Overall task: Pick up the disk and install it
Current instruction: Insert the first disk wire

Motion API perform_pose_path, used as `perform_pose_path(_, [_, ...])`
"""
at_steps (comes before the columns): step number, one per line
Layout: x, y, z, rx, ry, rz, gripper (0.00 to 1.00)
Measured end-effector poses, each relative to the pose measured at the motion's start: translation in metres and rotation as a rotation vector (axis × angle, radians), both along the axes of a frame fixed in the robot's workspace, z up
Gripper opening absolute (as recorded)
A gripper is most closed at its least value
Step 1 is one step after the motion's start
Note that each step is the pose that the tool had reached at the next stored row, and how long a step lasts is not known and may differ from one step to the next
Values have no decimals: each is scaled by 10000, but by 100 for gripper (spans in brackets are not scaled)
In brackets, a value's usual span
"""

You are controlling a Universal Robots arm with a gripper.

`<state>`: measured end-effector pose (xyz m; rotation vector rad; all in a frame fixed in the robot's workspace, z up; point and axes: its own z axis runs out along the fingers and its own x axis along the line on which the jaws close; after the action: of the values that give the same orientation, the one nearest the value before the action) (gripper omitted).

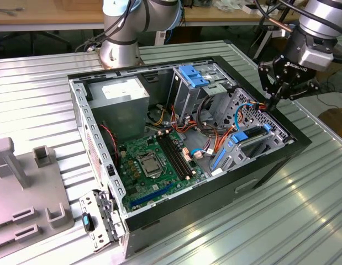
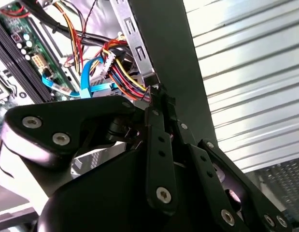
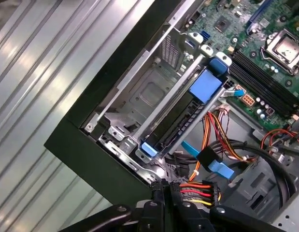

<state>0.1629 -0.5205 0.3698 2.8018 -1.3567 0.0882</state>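
End effector [image 3: 166, 187] closed on nothing, beside wire connector [image 3: 200, 192], disk [image 3: 178, 118] seated in drive cage [image 3: 139, 96] nearby

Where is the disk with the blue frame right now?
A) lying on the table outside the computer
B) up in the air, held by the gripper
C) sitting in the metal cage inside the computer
C: in the first wrist view the disk lies in the metal cage, while the gripper is beside it at the coloured wires.
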Motion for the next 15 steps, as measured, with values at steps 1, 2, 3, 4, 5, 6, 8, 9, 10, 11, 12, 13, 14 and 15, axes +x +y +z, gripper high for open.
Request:
perform_pose_path(1, [0, 0, -1, 0, 0, -176, 17])
perform_pose_path(2, [0, 0, -3, 1, 0, -420, 17])
perform_pose_path(3, [0, 0, -4, 1, 0, -587, 17])
perform_pose_path(4, [0, 0, -5, 1, 0, -751, 17])
perform_pose_path(5, [0, 0, -7, 1, 0, -993, 17])
perform_pose_path(6, [0, 0, -8, 2, 0, -1143, 17])
perform_pose_path(8, [0, 0, -14, 1, 0, -1918, 17])
perform_pose_path(9, [0, 0, -16, 1, 0, -2114, 17])
perform_pose_path(10, [0, 0, -17, 1, 0, -2282, 17])
perform_pose_path(11, [0, 0, -19, 2, -1, -2523, 17])
perform_pose_path(12, [-5, -1, -20, 2, 0, -2559, 17])
perform_pose_path(13, [-36, -3, -21, 4, 1, -2559, 17])
perform_pose_path(14, [-83, -4, -20, 3, 0, -2559, 17])
perform_pose_path(15, [-113, -4, -20, 2, 1, -2560, 17])
